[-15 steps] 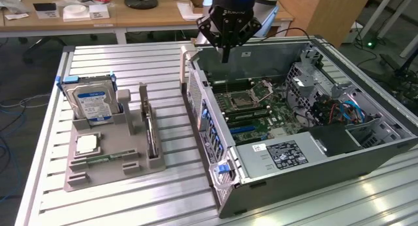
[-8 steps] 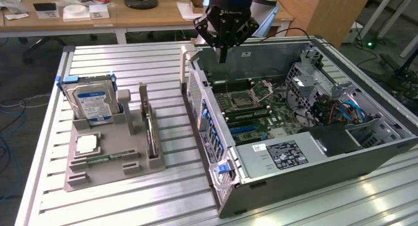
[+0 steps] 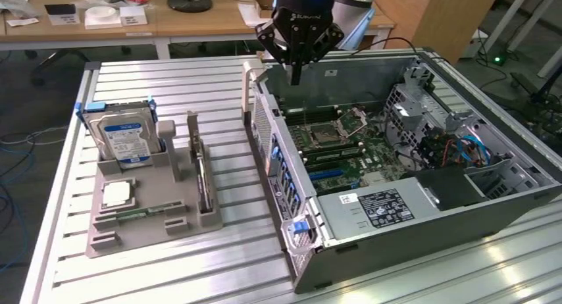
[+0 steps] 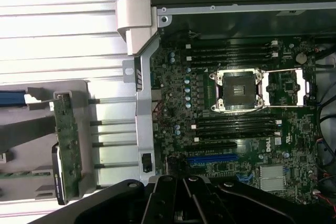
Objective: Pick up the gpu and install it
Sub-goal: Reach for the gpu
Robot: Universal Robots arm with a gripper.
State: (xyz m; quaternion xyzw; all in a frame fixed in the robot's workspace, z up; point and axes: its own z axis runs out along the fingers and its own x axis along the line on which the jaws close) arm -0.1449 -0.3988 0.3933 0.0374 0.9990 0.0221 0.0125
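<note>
The gpu (image 3: pixel 204 177) stands on edge as a thin dark card in a slot of the grey holder tray (image 3: pixel 149 235), at the exterior view's left. In the wrist view the gpu (image 4: pixel 67 148) appears as a narrow green and black board beside the case wall. My gripper (image 3: pixel 297 77) hangs above the back part of the open computer case (image 3: pixel 412 222), well away from the card. Its fingers are shut with nothing between them. The gripper (image 4: pixel 184 203) looks down on the motherboard (image 4: pixel 231 129) with its empty processor socket (image 4: pixel 236 90).
The tray also carries a silver hard drive (image 3: pixel 126 138) with a blue-white label, a small square chip (image 3: pixel 117 194) and a green memory stick (image 3: pixel 145 212). The case's raised side wall (image 3: pixel 272 159) stands between tray and motherboard. A desk with clutter (image 3: pixel 105 18) lies behind.
</note>
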